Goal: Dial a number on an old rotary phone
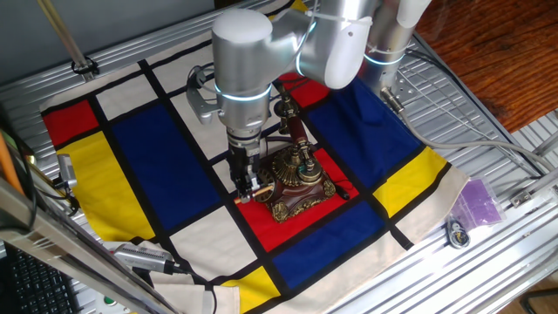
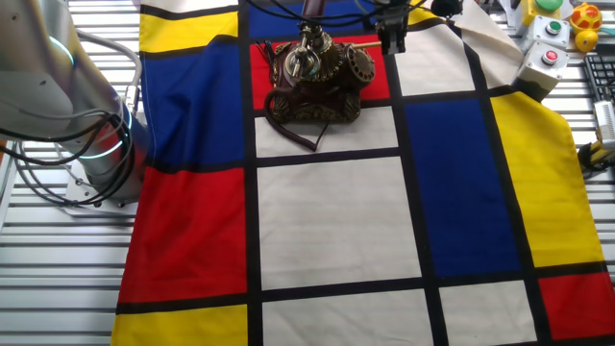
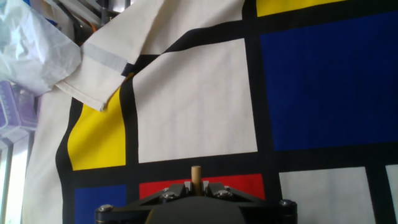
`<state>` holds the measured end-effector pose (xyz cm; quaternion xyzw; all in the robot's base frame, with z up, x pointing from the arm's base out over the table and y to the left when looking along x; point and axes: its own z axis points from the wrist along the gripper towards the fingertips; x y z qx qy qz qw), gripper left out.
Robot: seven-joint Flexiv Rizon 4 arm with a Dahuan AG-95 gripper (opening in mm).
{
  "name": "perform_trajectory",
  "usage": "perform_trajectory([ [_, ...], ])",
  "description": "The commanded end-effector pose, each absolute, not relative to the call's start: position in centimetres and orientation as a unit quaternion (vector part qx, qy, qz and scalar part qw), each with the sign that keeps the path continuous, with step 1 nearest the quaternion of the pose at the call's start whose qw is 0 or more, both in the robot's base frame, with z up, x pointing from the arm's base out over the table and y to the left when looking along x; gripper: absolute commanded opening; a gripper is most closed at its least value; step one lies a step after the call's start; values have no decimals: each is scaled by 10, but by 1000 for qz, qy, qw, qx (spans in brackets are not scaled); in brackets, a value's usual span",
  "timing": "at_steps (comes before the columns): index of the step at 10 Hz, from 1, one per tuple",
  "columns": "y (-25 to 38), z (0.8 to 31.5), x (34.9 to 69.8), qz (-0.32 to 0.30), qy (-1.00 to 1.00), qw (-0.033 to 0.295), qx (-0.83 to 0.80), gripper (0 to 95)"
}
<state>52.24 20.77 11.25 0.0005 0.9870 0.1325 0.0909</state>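
Note:
The old rotary phone (image 1: 296, 179) is dark bronze with a reddish body and stands on a red square of the cloth, its handset resting on the upright cradle. From the other side the old rotary phone (image 2: 317, 77) shows its round dial facing right. My gripper (image 1: 247, 185) hangs just left of the phone's front, close to the dial. In the other fixed view my gripper (image 2: 394, 34) is right of the dial. In the hand view my gripper (image 3: 196, 186) is shut on a thin wooden stick (image 3: 196, 175) that points forward. The phone is out of the hand view.
A checked cloth (image 2: 327, 221) of red, blue, yellow and white squares covers the table. A purple bag (image 1: 478, 202) lies off the cloth at the right. A button box (image 2: 543, 58) and a keyboard (image 2: 602, 86) sit at the far corner. Metal slats (image 1: 488, 113) surround the cloth.

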Motion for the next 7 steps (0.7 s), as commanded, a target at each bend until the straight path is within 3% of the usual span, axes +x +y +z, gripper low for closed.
perform_trajectory([
  [1,209,111,522,130,987,92,1,0],
  [7,209,108,524,130,987,96,2,0],
])
